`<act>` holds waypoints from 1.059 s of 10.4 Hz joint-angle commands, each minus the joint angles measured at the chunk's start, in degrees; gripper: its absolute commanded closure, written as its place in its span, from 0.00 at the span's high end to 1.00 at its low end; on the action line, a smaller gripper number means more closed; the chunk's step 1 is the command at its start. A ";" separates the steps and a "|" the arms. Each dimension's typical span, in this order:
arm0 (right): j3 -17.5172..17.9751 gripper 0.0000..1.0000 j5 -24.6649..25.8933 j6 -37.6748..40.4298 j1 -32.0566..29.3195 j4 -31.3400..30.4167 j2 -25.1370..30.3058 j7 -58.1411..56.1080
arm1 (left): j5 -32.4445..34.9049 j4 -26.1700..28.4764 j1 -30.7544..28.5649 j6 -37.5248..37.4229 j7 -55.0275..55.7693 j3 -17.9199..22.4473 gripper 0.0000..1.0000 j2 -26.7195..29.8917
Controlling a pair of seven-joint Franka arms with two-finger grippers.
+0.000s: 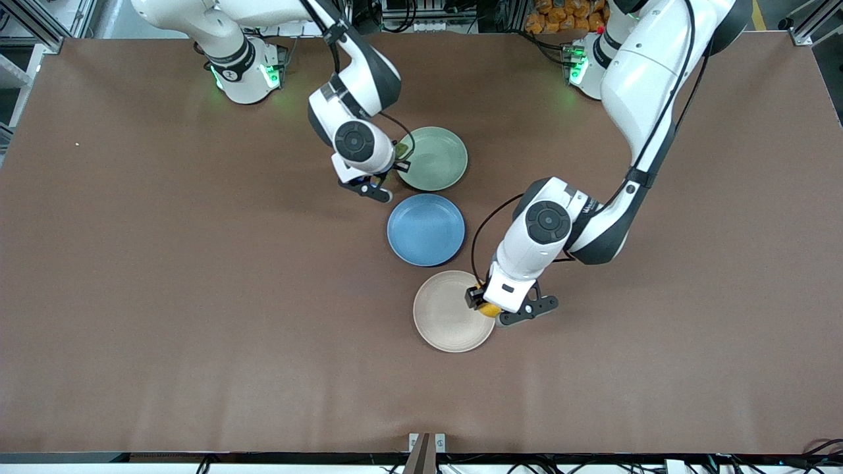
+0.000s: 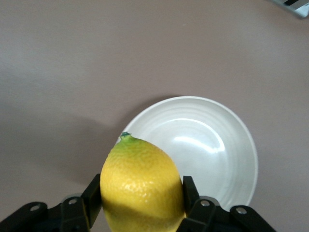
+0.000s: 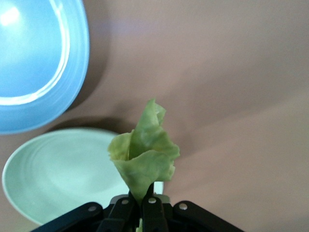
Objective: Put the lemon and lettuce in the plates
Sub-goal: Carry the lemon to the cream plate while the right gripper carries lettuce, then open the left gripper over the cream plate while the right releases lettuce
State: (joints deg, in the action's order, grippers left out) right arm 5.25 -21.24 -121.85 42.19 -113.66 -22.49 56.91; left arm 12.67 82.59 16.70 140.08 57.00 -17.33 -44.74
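Front view: left gripper [image 1: 488, 307] jaws clamp small oval yellow lemon [image 1: 489, 309] over beige-white round plate's [image 1: 448, 316] 3 o'clock rim | right gripper [image 1: 397, 153] jaws pinch wrinkly green lettuce leaf [image 3: 143, 154] over pale green round plate's [image 1: 438, 161] 9 o'clock rim

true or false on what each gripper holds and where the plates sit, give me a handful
1. The left gripper is shut on the lemon. True.
2. The lemon already lies in the blue plate. False: it is held in the air over the rim of the beige plate.
3. The right gripper holds the lettuce. True.
4. The lettuce hangs over the beige plate. False: it is at the edge of the green plate.
5. The blue plate lies between the green and beige plates. True.
6. The green plate is nearest the front camera. False: the beige plate is nearest.
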 commanded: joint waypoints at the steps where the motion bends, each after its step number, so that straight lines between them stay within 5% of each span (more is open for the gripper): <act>1: -0.51 0.00 -1.17 -2.16 3.68 0.90 -1.32 4.60 | -0.54 -0.76 3.94 5.19 4.07 3.68 0.00 -1.66; 4: -0.51 0.00 -1.17 -8.73 8.07 0.98 -4.39 9.70 | -0.63 -0.67 8.08 7.93 7.25 7.92 0.00 -2.63; 5: -0.51 0.00 -1.17 -12.24 8.78 1.16 -6.41 11.02 | -0.63 -0.58 8.09 7.93 7.25 7.92 0.43 -2.63; 6: -0.51 0.00 -1.17 -14.71 9.75 2.12 -8.43 12.60 | -0.19 -0.41 8.18 7.93 6.38 8.01 0.99 -2.63; 9: -0.51 0.00 -1.09 -14.91 10.63 5.72 -11.26 15.52 | 2.54 -0.06 8.09 7.84 6.54 7.92 1.00 -2.45; 10: -0.51 0.10 -1.09 -14.82 10.55 5.99 -11.44 15.52 | 2.54 -0.06 7.65 7.75 6.72 8.01 1.00 -2.19; 11: -0.60 0.60 -1.09 -14.39 10.20 5.99 -11.35 15.52 | 2.45 0.03 6.78 7.49 6.98 8.01 1.00 -1.84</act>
State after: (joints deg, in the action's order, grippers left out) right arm 5.15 -21.34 -137.15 52.21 -109.08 -33.22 71.57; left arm 13.84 82.54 24.03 147.24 63.13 -9.91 -47.22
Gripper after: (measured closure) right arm 0.903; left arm 0.000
